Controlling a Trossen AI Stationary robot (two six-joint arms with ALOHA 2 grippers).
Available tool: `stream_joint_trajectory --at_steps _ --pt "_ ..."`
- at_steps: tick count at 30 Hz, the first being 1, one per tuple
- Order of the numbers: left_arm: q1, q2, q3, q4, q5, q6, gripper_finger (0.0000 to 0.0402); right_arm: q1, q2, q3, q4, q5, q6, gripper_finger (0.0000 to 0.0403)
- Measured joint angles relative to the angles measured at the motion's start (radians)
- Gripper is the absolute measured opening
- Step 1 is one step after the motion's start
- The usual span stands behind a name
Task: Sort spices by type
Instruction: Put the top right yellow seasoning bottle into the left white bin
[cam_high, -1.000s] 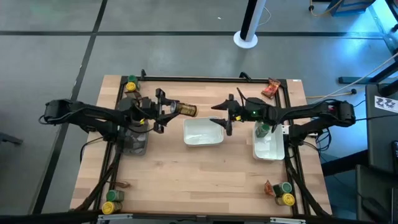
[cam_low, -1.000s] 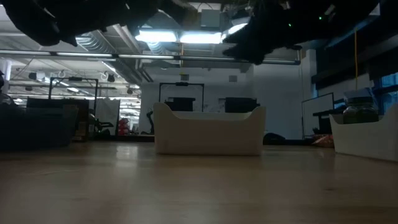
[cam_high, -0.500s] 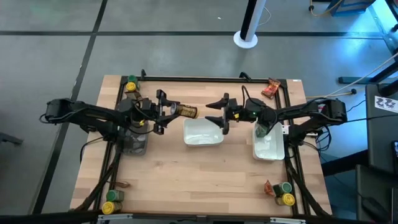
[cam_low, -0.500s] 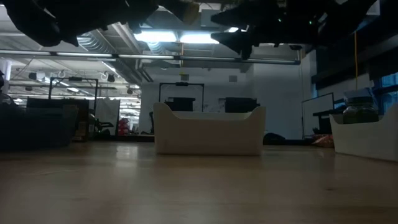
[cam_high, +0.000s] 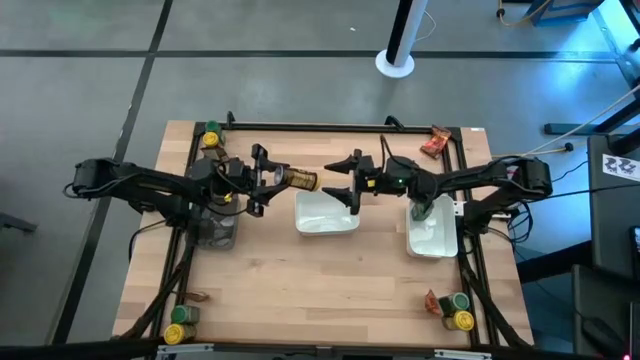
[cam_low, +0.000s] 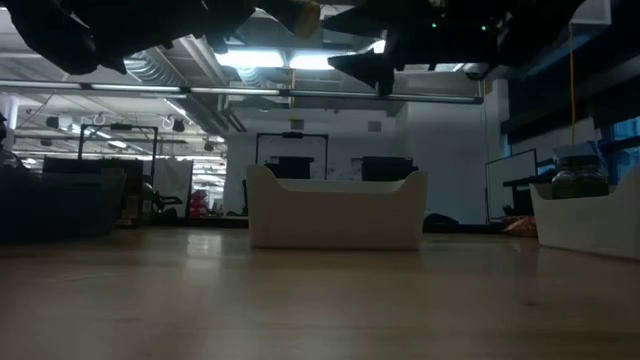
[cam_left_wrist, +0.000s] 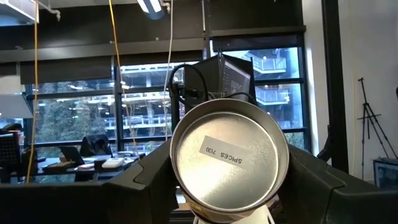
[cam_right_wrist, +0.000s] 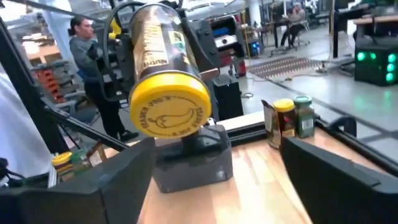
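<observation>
A small jar with a yellow lid (cam_high: 302, 180) hangs above the table, left of centre, with my left gripper (cam_high: 278, 179) shut on it. Its lid (cam_right_wrist: 171, 114) faces my right gripper (cam_high: 343, 184). That gripper is open and level just right of the lid, with a finger (cam_right_wrist: 93, 183) on either side of the view, and touches nothing. In the right white tray (cam_high: 432, 243) stands a green-lidded jar (cam_high: 424, 209). The middle white tray (cam_high: 326, 214) is below the right gripper. My left gripper pinches the jar's round wall near its base end (cam_left_wrist: 179, 169) between its two fingers. The fingers (cam_left_wrist: 146, 183) come level from the table's left and lie along the jar. The jar lies on its side, lid toward the table's right, lifted clear of the table.
A clear grey bin (cam_high: 214, 226) sits under the left arm. More spices stand at the corners: a jar at the far left (cam_high: 211, 135), a red-orange packet at the far right (cam_high: 434, 143), jars at the near left (cam_high: 180, 319) and near right (cam_high: 457, 311).
My right gripper has gone toward the table's left, up to the jar's lid, rolling a little, and its fingers stand wider apart than before. The left gripper and the jar have kept still.
</observation>
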Motion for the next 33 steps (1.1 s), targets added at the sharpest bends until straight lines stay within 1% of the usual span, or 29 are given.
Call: stream_joint_trajectory --at_steps 2,5,8,13,18,28,33 --pt "0.000 0.000 0.001 0.001 0.000 0.000 0.0206 0.012 0.023 0.024 0.009 -0.022 -0.032 0.0361" --pt "0.000 0.000 0.001 0.002 0.000 -0.001 0.0206 0.030 0.051 0.061 0.008 -0.023 -0.081 0.0368" --pt "-0.001 0.000 0.001 0.005 0.000 -0.004 0.0206 0.030 0.072 0.096 0.005 0.004 -0.103 0.0369" --pt "-0.001 0.000 0.001 0.005 -0.001 -0.010 0.0206 0.027 0.094 0.149 0.009 0.005 -0.119 0.0364" --pt "-0.001 0.000 0.001 0.008 0.000 -0.007 0.0206 0.028 0.094 0.167 0.007 -0.037 -0.137 0.0362" --pt "-0.003 0.000 0.001 0.034 0.014 -0.017 0.0206 0.028 0.134 0.168 0.049 -0.036 -0.133 0.0362" --pt "-0.010 0.001 0.002 0.029 0.022 -0.007 0.0206 0.028 0.154 0.168 0.149 -0.067 -0.132 0.0362"
